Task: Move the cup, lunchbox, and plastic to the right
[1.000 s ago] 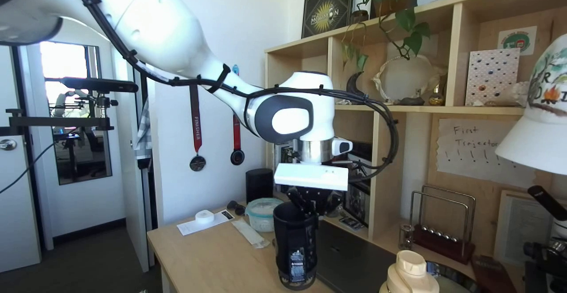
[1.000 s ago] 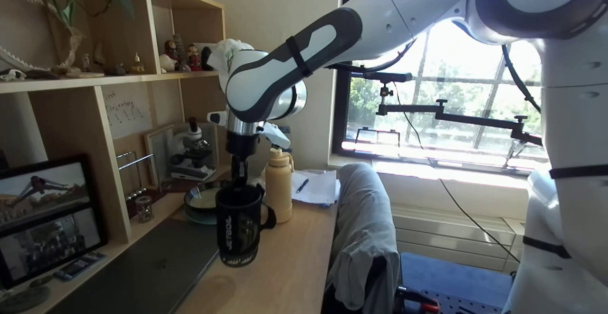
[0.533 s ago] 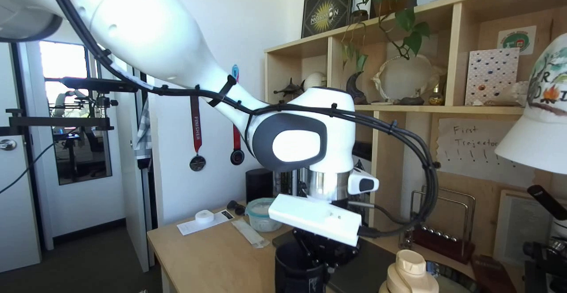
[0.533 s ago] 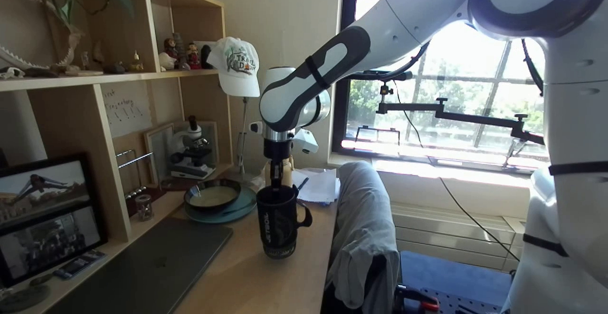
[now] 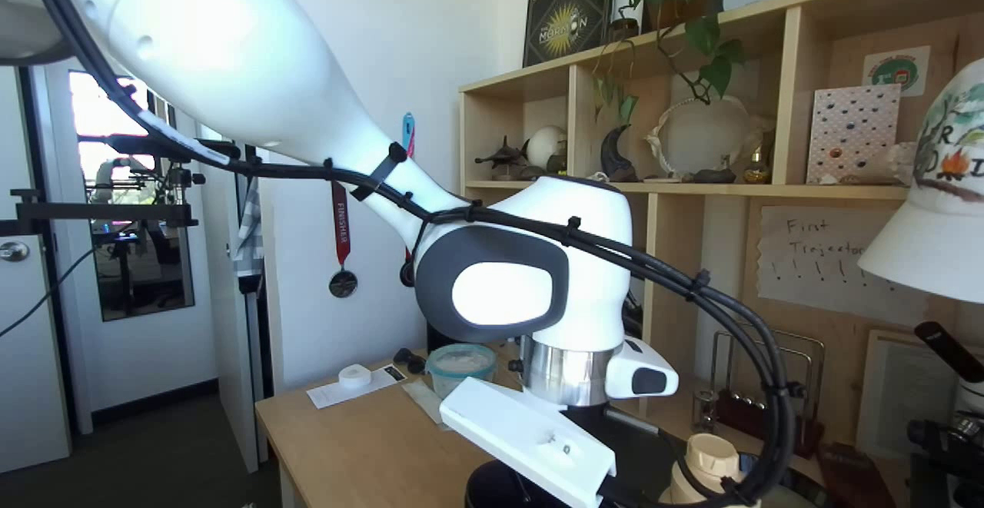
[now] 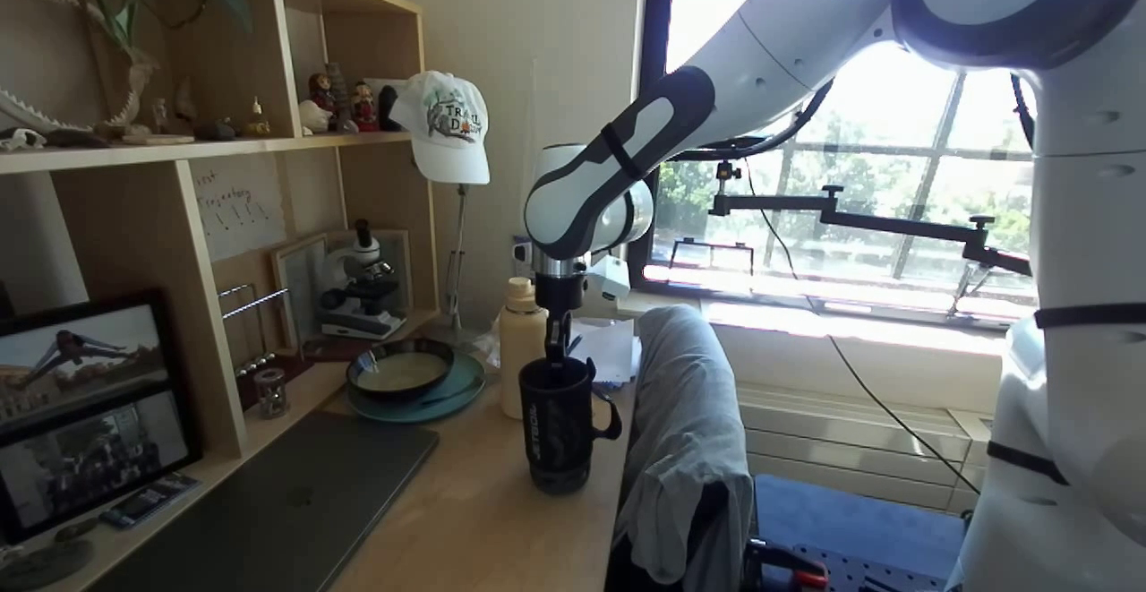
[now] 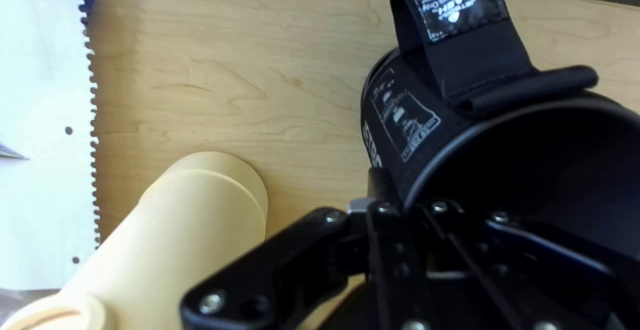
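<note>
The dark cup (image 6: 557, 440) is upright beside the cream bottle, near the desk's edge. My gripper (image 6: 557, 350) is shut on its rim, one finger inside and one outside. In the wrist view, the gripper (image 7: 406, 207) pinches the rim of the cup (image 7: 415, 115). In an exterior view only the top of the cup (image 5: 492, 485) shows, cut off at the bottom. I cannot tell if its base touches the desk. The pale blue lunchbox (image 5: 460, 370) sits at the desk's far end. A pale flat plastic packet (image 5: 424, 399) lies beside it, partly hidden by the arm's white box.
The cream bottle (image 6: 522, 350) stands right beside the cup; it also shows in the wrist view (image 7: 195, 220). A blue plate (image 6: 466, 395) bears a dark bowl (image 6: 358, 377). A closed laptop (image 6: 295, 502) lies along the shelf. A draped chair (image 6: 685, 431) borders the desk.
The gripper has carried the cup along the desk, away from the lunchbox, toward the desk's edge. The arm has come lower and nearer in an exterior view.
</note>
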Controlling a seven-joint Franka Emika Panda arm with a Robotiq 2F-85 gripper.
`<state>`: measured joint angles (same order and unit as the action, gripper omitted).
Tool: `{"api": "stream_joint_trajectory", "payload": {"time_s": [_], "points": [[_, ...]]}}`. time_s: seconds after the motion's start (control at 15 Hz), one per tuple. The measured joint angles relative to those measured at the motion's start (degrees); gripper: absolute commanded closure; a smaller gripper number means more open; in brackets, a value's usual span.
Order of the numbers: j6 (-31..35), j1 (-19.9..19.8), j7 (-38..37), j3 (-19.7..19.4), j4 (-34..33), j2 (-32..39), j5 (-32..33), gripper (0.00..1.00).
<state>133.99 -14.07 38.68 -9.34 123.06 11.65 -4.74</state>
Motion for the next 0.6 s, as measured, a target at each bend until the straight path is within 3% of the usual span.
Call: {"api": "stream_joint_trajectory", "payload": {"time_s": [0.4, 0.47, 0.6], "points": [[5.84, 0.35, -5.43, 0.00, 2.70, -1.27, 1.66, 0.93], [7.49, 0.40, -6.75, 0.00, 3.21, -1.53, 3.00, 0.73], [9.82, 0.54, -9.60, 0.00, 4.12, -2.15, 5.92, 0.61]]}}
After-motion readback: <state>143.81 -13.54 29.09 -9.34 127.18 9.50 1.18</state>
